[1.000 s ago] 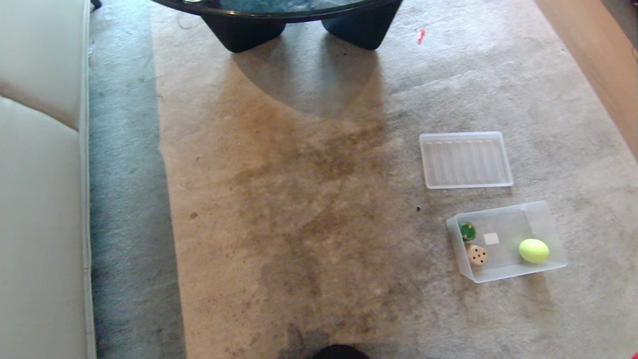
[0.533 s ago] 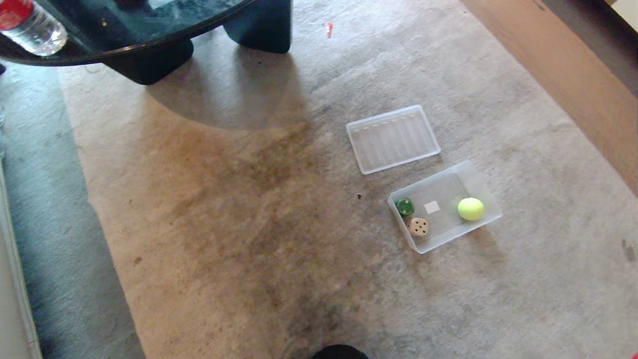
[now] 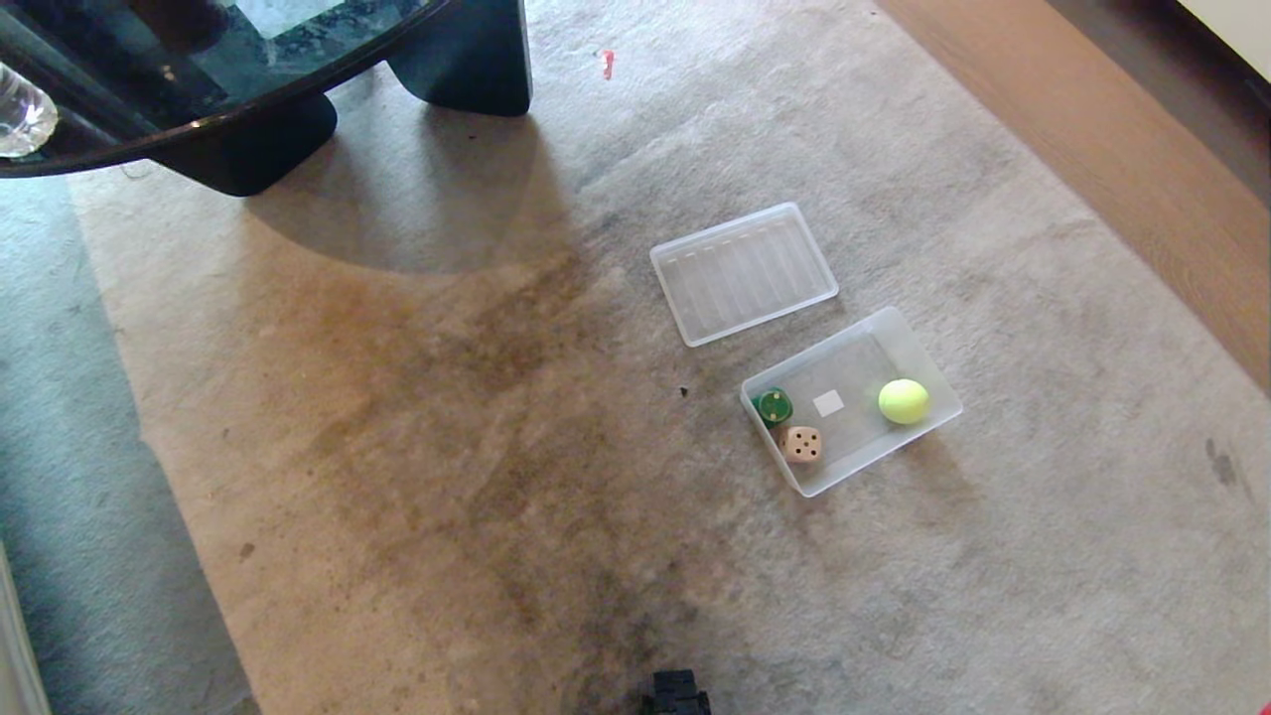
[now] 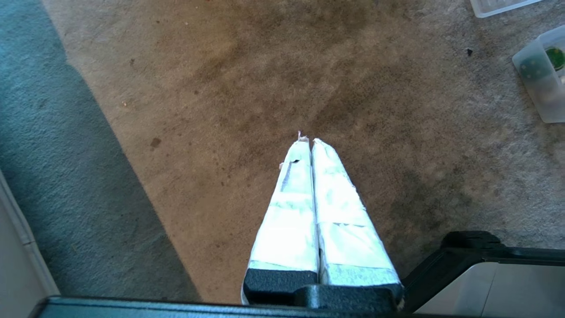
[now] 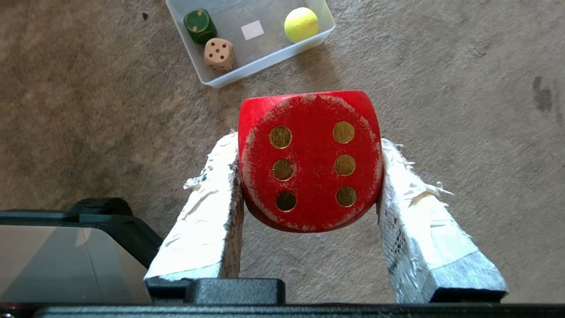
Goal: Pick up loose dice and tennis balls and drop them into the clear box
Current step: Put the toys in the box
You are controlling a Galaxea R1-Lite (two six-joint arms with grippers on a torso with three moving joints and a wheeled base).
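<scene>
The right end effector [image 5: 309, 176] pinches the red die [image 5: 309, 161]; the clear box [image 5: 265, 57] lies ahead, upper centre-left of the right wrist frame. The left end effector [image 4: 309, 143] is pressed together.

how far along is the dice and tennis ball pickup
Done: the clear box already holds a green die, a beige die and one tennis ball. In hand: the right pincer grips a red die, not yet over the box. No other loose pieces show; the left pincer is shut and empty.
</scene>
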